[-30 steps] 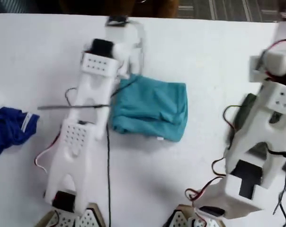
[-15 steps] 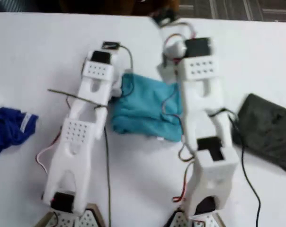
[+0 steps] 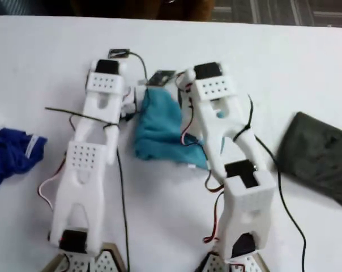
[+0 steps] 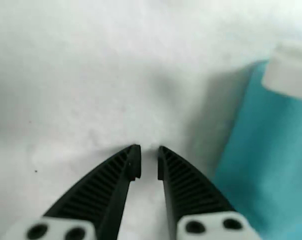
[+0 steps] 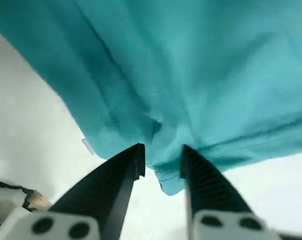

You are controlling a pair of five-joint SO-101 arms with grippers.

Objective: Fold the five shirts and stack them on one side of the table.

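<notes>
A teal shirt point(image 3: 157, 127) lies bunched on the white table between my two arms; it also appears in the left wrist view point(image 4: 271, 165) and the right wrist view point(image 5: 191, 75). My right gripper point(image 5: 163, 162) is at the shirt's far right part, slightly open over the teal cloth, which lies on the table. My left gripper point(image 4: 147, 162) hovers just over bare table beside the shirt's left edge, its fingers nearly together with nothing between them.
A crumpled blue shirt point(image 3: 9, 153) lies at the table's left edge. A dark grey-green shirt point(image 3: 321, 156) lies at the right. Cables trail from both arms across the teal shirt. The far table point(image 3: 46, 51) is bare.
My right arm swung in from the right side onto the teal shirt and now hides part of it. My left arm shifted slightly left.
</notes>
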